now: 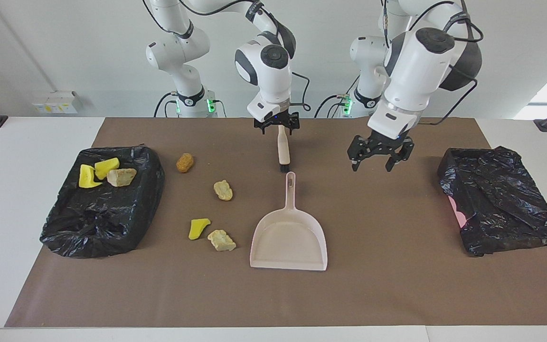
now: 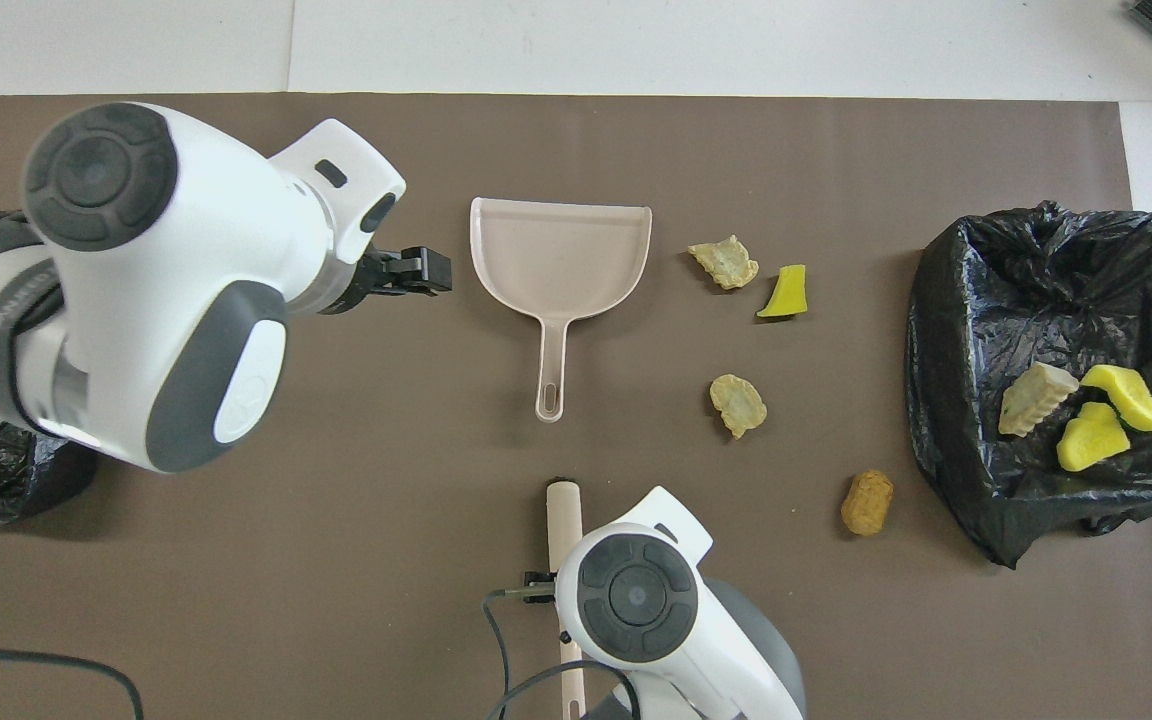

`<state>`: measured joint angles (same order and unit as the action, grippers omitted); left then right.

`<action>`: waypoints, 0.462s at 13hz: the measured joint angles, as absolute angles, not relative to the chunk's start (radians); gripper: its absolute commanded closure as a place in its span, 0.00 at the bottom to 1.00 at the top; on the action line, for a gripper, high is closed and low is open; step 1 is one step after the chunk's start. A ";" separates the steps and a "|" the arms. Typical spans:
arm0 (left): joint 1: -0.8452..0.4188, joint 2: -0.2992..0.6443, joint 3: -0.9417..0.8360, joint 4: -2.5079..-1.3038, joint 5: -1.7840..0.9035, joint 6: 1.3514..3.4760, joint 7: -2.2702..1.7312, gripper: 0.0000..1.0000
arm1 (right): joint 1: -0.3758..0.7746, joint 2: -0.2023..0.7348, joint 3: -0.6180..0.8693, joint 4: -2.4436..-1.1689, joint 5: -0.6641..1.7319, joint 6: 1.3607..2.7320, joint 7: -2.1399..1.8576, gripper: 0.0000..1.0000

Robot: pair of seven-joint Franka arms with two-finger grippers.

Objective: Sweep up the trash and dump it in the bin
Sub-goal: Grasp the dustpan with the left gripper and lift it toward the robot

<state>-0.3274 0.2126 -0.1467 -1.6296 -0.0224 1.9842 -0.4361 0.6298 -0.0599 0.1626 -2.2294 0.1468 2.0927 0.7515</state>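
Step in hand: picking up the tools. No sweeping is going on right now.
Right gripper [image 1: 277,126]: it is over the beige stick [image 1: 282,151], at the end of the stick nearest the robots. Its 2 fingers are wide apart, 1 on each side of the stick. They do not squeeze it. I cannot tell if they touch it.
Beige stick: I think it is the brush's handle. It points at the dustpan [image 1: 288,240]; its dark tip is just beside the pan's handle.
Left gripper [image 1: 380,156]: up in the air, fingers wide apart, holding nothing. It is over the brown mat [image 1: 378,285], between the dustpan and the black bag [image 1: 501,199] at the left arm's end.
Trash in the bin [image 1: 98,228]: 3 lumps, 2 yellow and 1 beige, at the right arm's end of the table.
Trash on the mat: 4 lumps between the dustpan and the bin. The brown sponge [image 1: 184,162] is nearest the robots. Then comes a beige chunk [image 1: 223,190]. The yellow wedge [image 1: 199,228] and 1 more beige chunk [image 1: 221,240] lie near the pan's side.
How far along: I think about halfway.
Next move: the right gripper should close on the stick and lift it. The left gripper should come down on the dustpan's handle. The pan's mouth faces away from the robots, so it must turn toward the lumps.
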 measured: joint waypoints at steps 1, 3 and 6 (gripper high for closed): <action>-0.364 0.250 -0.147 -1.629 -0.005 2.027 -0.502 0.00 | 0.647 -0.074 0.163 -2.254 0.147 2.112 0.774 0.00; -0.412 0.319 -0.147 -1.629 0.014 2.111 -0.573 0.00 | 0.675 -0.093 0.162 -2.289 0.147 2.153 0.826 0.00; -0.451 0.380 -0.147 -1.629 0.013 2.151 -0.591 0.00 | 0.707 -0.120 0.162 -2.360 0.147 2.209 0.844 0.00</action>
<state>-0.4514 0.3796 -0.1472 -1.6293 0.0134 2.1510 -0.5913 0.7069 -0.1198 0.1623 -2.3596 0.1473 2.2087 0.8441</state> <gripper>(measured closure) 0.000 0.000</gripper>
